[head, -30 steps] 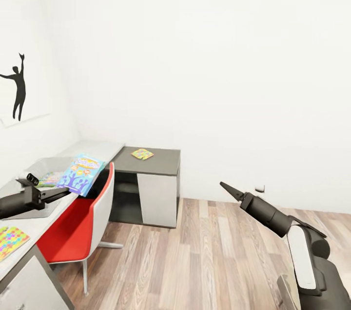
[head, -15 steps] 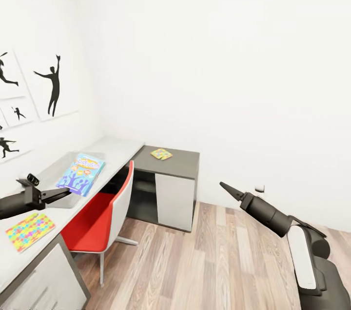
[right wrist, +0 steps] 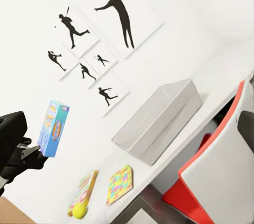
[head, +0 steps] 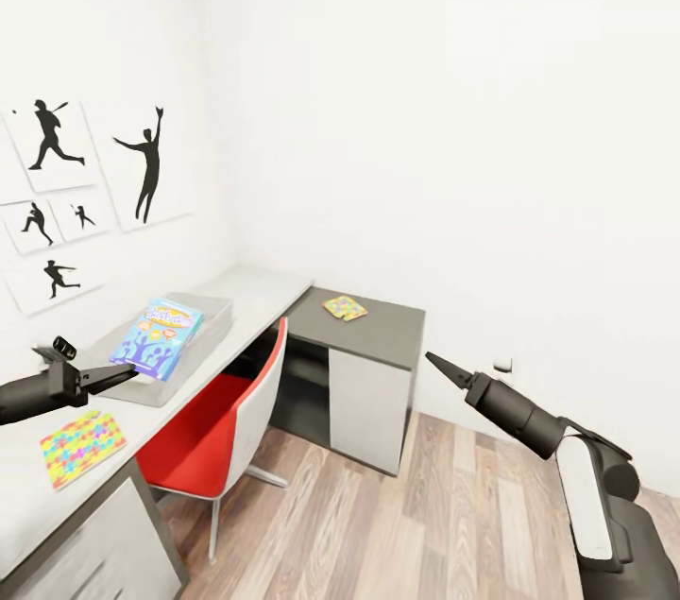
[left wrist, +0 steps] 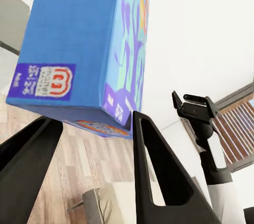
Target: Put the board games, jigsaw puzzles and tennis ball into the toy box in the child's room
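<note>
While gripped, board game fills left gripper.

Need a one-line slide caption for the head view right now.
Left gripper carries the blue board game short of the toy box; puzzles wait on the table.

The left arm reaches in from the left edge of the head view, held roughly level, and its gripper is closed on the lower edge of a blue board game, which stands tilted above the fingers. The right arm rises from the lower right corner, white forearm bent at the elbow and dark wrist angled up and leftward, its gripper open wide and carrying nothing.
</note>
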